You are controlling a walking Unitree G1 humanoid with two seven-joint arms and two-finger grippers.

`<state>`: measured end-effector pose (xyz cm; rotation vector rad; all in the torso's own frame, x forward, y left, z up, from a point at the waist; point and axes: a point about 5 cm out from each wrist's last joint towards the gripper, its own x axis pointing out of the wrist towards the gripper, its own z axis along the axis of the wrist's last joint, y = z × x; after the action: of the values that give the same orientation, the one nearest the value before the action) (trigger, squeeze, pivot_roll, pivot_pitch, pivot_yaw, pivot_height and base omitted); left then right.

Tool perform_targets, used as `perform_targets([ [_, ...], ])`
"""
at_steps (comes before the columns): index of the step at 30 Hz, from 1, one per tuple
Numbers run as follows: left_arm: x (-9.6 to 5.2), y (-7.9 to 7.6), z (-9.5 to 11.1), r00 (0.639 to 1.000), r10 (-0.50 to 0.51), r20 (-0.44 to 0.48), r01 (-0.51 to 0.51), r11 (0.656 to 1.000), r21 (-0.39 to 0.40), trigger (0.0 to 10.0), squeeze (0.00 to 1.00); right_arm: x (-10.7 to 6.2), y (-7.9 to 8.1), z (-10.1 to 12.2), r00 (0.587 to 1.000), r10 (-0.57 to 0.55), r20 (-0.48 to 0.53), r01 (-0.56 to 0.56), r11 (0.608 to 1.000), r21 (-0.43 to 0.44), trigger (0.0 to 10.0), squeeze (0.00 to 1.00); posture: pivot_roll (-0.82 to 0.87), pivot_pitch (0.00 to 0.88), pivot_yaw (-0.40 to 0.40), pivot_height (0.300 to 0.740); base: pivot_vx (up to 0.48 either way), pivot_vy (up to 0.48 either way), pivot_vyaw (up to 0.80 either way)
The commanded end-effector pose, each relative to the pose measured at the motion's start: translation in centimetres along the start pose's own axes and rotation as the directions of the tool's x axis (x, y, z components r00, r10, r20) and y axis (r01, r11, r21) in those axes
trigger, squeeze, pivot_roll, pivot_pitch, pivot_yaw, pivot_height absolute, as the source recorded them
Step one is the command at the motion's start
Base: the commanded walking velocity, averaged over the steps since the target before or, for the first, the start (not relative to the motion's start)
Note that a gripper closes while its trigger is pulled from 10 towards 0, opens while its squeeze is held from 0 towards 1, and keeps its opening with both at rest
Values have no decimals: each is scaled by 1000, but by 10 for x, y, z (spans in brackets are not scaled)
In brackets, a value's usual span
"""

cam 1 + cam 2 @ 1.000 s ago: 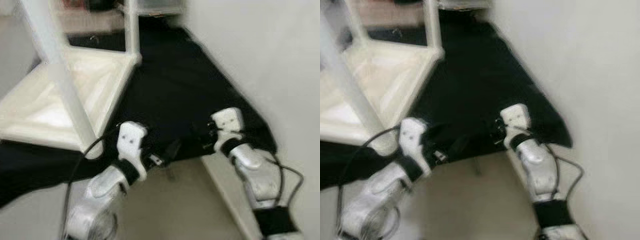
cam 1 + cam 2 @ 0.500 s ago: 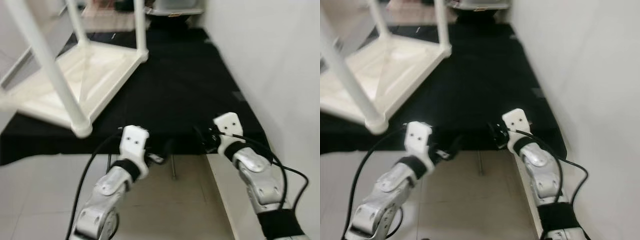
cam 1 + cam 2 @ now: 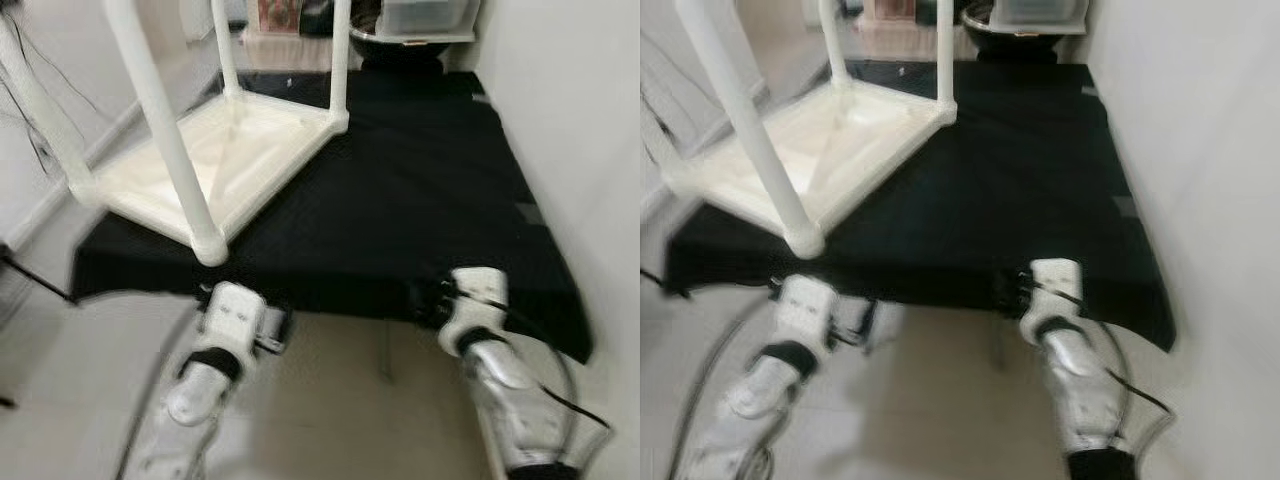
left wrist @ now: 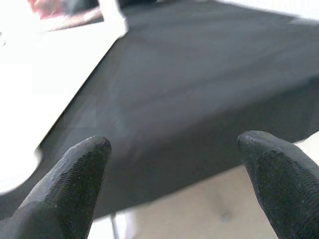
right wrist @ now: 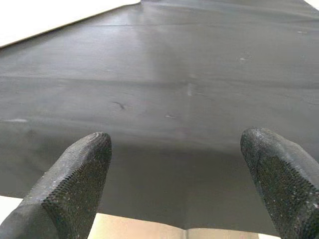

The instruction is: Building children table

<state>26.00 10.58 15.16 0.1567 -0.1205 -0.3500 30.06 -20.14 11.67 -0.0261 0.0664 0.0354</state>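
A white children's table [image 3: 235, 150] lies upside down on a black cloth-covered platform [image 3: 420, 200], at its far left, with its white legs [image 3: 160, 120] pointing up. My left gripper [image 4: 174, 149] is open and empty, held low at the platform's front edge, just in front of the nearest table leg's corner [image 3: 208, 245]. My right gripper [image 5: 174, 144] is also open and empty, at the front edge further right, facing bare black cloth [image 5: 189, 89]. Neither gripper touches the table.
A pale wall [image 3: 590, 120] runs close along the right side of the platform. A clear storage bin [image 3: 415, 15] stands at the back. Dark cables [image 3: 30, 140] hang at the left. Tiled floor [image 3: 330, 400] lies under my arms, with a thin support leg [image 3: 385, 350] beneath the platform edge.
The whole view has swung and steadied, so the camera moved; the table now appears nearer the middle. Both arms stay low at the cloth's front edge, fingers still apart.
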Motion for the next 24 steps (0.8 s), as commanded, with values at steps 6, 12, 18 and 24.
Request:
perform_targets([
  [6, -1, 5, -5, 1000, 2, -16, -2, 1000, 7, 10000, 0, 3, 2, 7, 999, -17, 34, 16, 999, 30, 10000, 0, 46, 117, -5, 740, 431, 0, 133],
  [12, 4, 3, 3, 999, -39, 23, 39, 999, -24, 10000, 0, 5, 6, 15, 998, 9, 69, -11, 1000, 24, 10000, 0, 44, 118, -3, 740, 459, 0, 215],
  [18, 13, -8, 15, 990, -121, 76, 125, 991, -56, 10000, 0, 12, 9, 36, 990, 28, 135, -28, 1000, 0, 10000, 0, 42, 121, -5, 740, 478, 0, 0],
  [24, 19, -10, 19, 987, -133, 91, 139, 988, -72, 10000, 0, 17, 20, 60, 966, 169, 196, -138, 978, -159, 10000, 0, 38, 121, -6, 740, 467, 0, 0],
])
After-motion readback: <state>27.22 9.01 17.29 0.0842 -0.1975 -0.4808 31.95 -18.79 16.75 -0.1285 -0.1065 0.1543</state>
